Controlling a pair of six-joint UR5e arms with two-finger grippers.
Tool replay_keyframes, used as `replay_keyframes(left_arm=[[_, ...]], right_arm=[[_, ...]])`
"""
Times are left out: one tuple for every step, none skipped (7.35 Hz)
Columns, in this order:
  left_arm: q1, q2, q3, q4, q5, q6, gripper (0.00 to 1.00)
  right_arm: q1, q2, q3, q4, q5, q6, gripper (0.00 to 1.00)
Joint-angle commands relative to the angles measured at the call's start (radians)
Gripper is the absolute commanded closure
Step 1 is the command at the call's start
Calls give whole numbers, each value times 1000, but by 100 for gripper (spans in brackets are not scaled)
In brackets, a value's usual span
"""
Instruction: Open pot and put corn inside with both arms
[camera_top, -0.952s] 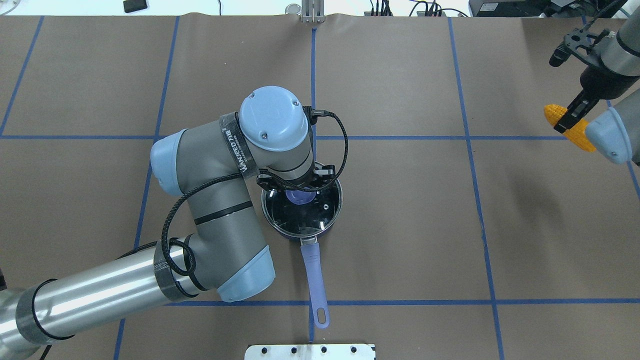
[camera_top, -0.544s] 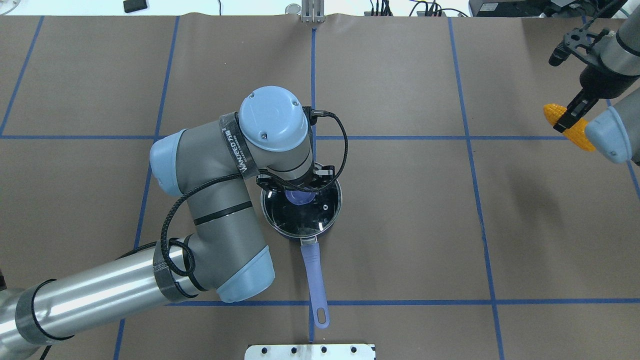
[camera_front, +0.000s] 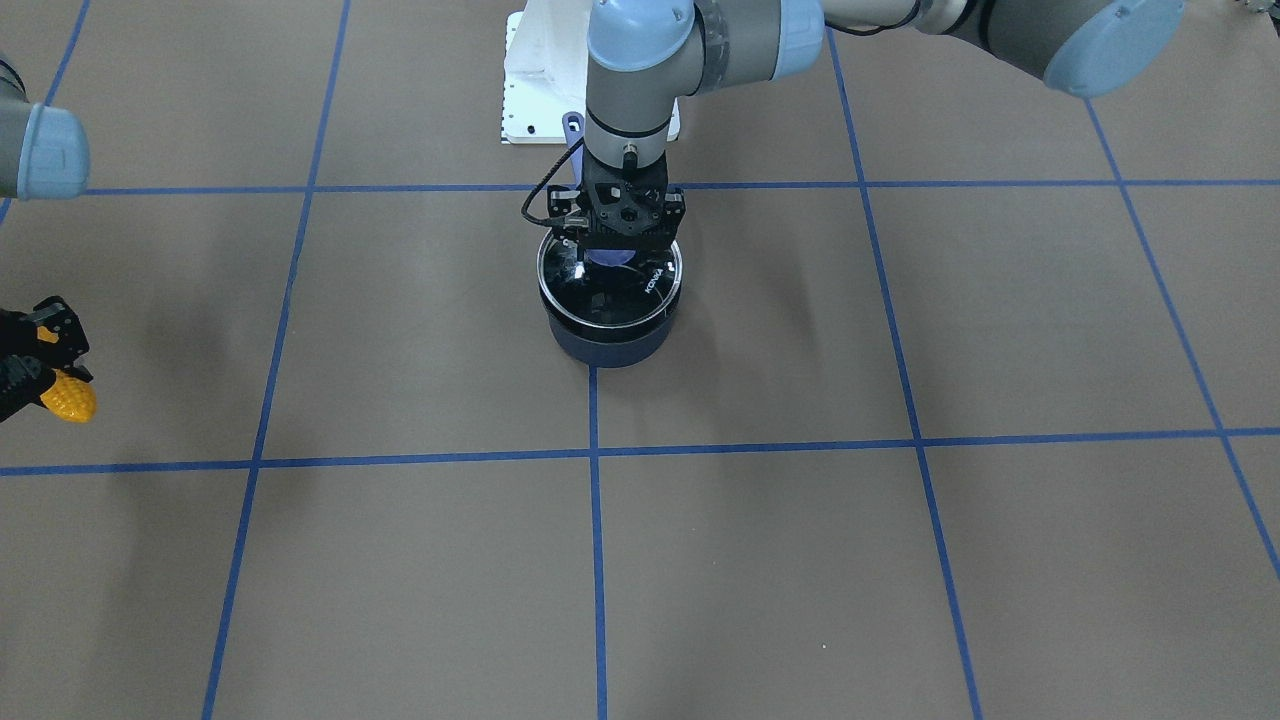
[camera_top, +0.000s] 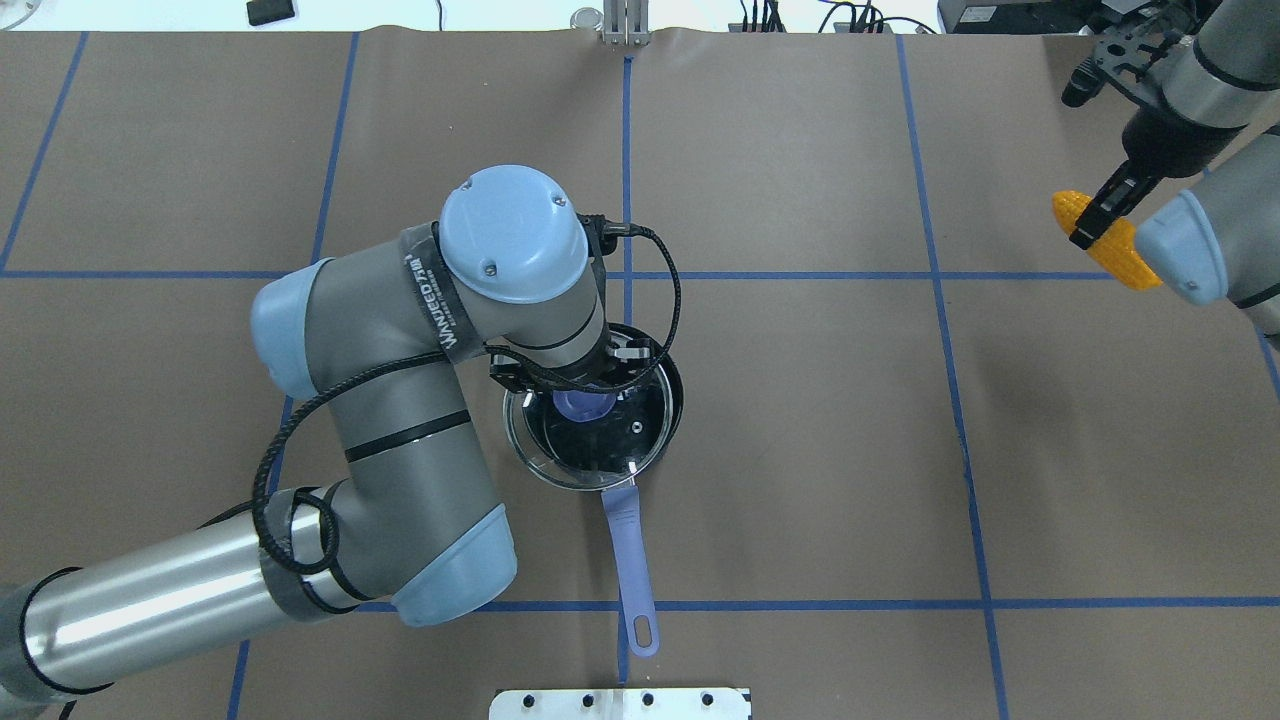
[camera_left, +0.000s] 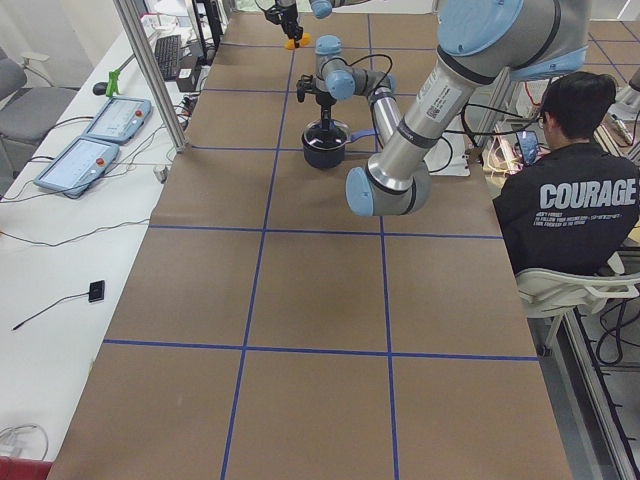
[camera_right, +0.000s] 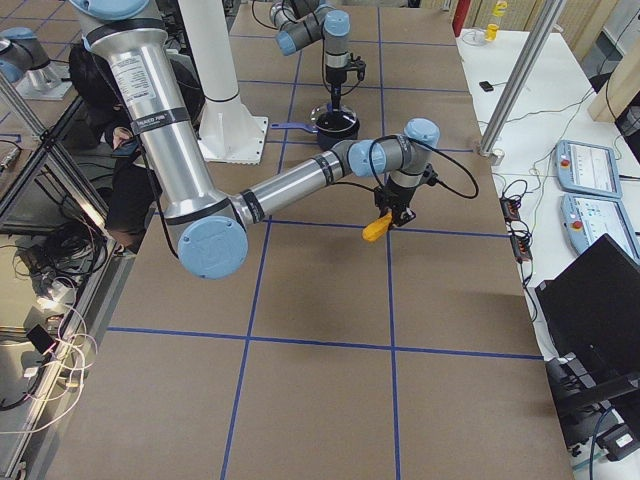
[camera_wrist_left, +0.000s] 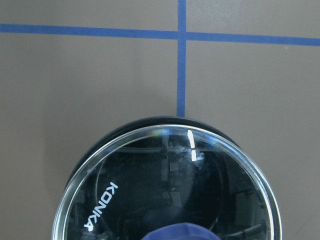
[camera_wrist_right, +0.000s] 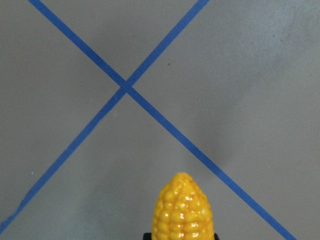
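Brown paper table (camera_top: 800, 450), blue tape grid (camera_top: 940, 275) | left claw (camera_top: 583, 398) grips lid knob (camera_top: 578, 409) | right claw (camera_top: 1095, 216) grips corn (camera_top: 1126, 259)

The lid (camera_top: 600, 452) (raised, left arm (camera_top: 400, 330) above it) covers the pot's (camera_front: 608, 345) mouth; bare counter (camera_top: 820, 400) stretches to its right.

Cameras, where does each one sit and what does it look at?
Front: across the table from the base, facing it; left gripper on the lid.
Overhead: above the base, looking down; left arm and right arm show.
Left side: table's left end; left arm near.
Right side: table's right end; right arm near, holding corn.
Left wrist: looks down on the lid; no arm shows.
Right wrist: looks down past the corn at tape.
Shared: front and overhead both show pot and corn.
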Motion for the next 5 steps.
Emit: replay_keyframes(left_arm=[[-11,151,-169,20,-2,107,49],[-21,210,-220,17,-4,150,49],[-34,268,-261,7,-5,202,49],[-40,343,-289,-47,-4,226,49],[-60,438,-291,-172,-7,242,49]], right_arm=[[-77,69,7,6,16,207,64],[-111,83,28,6,16,284,64],[-163,104,51,7,15,385,64],[-208,142,59,20,12,497,64],[-255,147,72,76,9,612,64]])
